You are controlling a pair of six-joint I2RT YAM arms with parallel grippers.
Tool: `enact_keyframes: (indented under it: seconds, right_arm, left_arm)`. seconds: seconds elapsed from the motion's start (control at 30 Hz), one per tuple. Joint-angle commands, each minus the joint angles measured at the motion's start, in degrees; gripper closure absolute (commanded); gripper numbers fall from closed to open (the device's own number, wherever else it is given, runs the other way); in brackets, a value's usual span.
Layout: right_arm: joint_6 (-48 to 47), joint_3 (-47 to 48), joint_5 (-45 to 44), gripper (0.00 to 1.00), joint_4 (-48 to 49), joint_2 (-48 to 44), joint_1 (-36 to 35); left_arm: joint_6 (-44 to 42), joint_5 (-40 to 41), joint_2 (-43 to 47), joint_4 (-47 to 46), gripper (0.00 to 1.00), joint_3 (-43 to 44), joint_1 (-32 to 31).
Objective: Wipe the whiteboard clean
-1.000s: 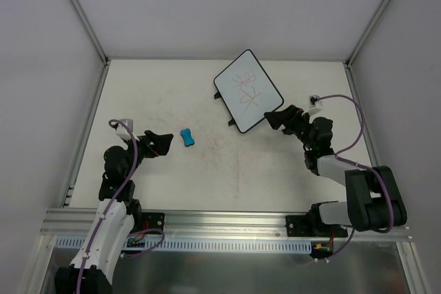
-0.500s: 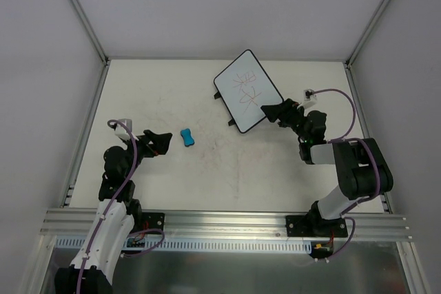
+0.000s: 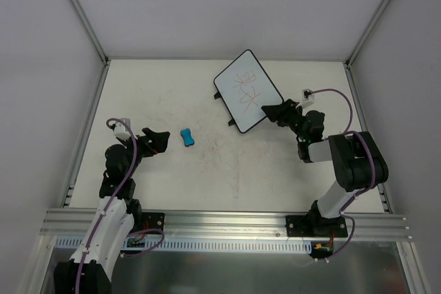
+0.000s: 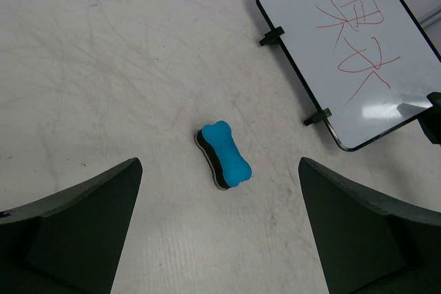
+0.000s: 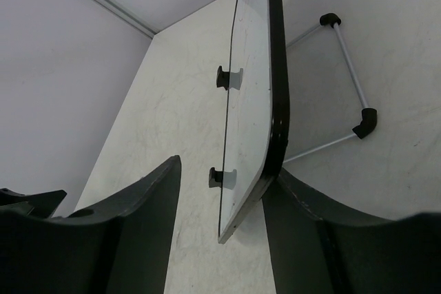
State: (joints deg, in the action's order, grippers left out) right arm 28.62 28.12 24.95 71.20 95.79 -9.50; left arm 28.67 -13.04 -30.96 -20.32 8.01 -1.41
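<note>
the whiteboard (image 3: 248, 91) stands upper right of centre in the top view on the pale surface (image 3: 227, 170), with red scribbles on its face. in the right wrist view it shows edge-on, propped up by a wire stand (image 5: 348, 67) at its back. the right end effector (image 3: 269, 113) is open, its fingers (image 5: 131, 239) straddling the board's lower right edge. the finger on the right of that frame looks to touch the black frame, while the other stands apart from the face, so nothing is clamped. the left end effector (image 3: 164, 138), at the left of the top view, gapes wide and holds nothing. a blue eraser (image 4: 224, 155) lies flat just beyond its fingers (image 4: 76, 225), well apart from the board.
</note>
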Motion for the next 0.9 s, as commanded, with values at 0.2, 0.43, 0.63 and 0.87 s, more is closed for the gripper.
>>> enact_keyframes:
  seconds: [0.2, 0.43, 0.63, 0.87]
  right_arm:
    - [0.2, 2.6, 0.3, 0.55, 5.5, 2.6, 0.2]
    - [0.6, 3.4, 0.9, 0.67, 5.3, 3.8, 0.3]
    - [0.6, 3.7, 1.2, 0.71, 5.4, 4.2, 0.3]
    - [1.3, 4.5, 1.2, 0.78, 5.2, 5.8, 0.5]
  left_arm:
    - [-0.5, -0.1, -1.2, -2.4, 0.01, 1.0, 0.2]
    - [-0.2, -0.1, -5.9, -0.5, 0.01, 3.6, 0.0]
    - [-1.1, 0.5, -8.4, -0.6, 0.01, 4.7, -1.7]
    - [-1.8, 6.4, -13.5, 2.6, 0.01, 9.9, -8.3]
